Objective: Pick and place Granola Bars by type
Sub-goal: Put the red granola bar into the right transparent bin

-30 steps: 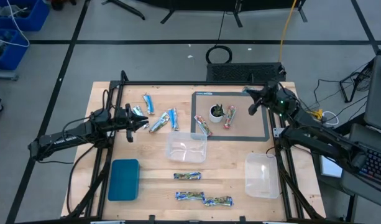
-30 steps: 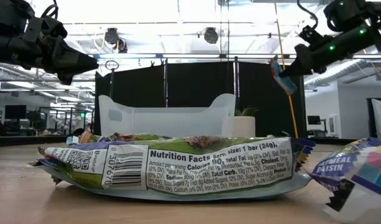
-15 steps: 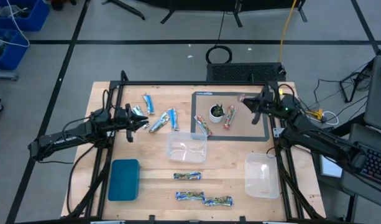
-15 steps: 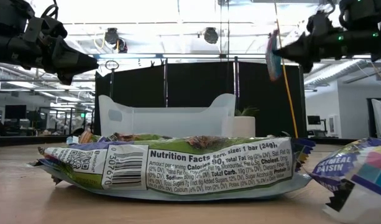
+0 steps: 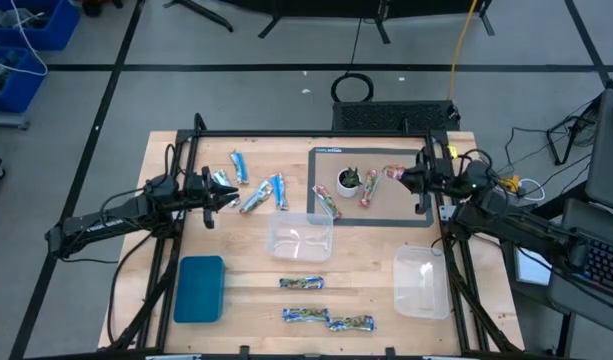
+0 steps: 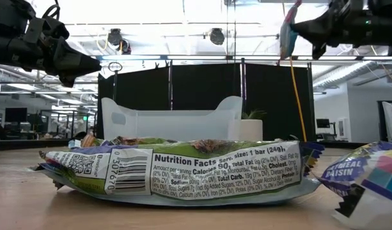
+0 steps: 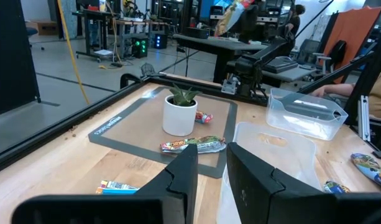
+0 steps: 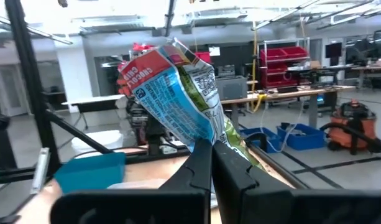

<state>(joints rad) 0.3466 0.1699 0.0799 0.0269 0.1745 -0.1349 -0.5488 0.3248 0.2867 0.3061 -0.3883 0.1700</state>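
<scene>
Aloft at three o'clock, the right gripper (image 5: 404, 176) pinched a bar (image 8: 178, 93), while the left gripper (image 5: 229, 199) hovered slightly parted at nine.

We record a grey floor (image 5: 236, 95) crossed by dark tape lines, with blue bins (image 5: 21, 40) at one corner and a yellow cable (image 5: 462, 40) running down from above. Beyond the table we see black curtain panels (image 6: 202, 96), ceiling lights (image 6: 215, 35), desks (image 7: 215, 43), red storage bins (image 8: 283, 53), and an orange shop vacuum (image 8: 348, 124).
</scene>
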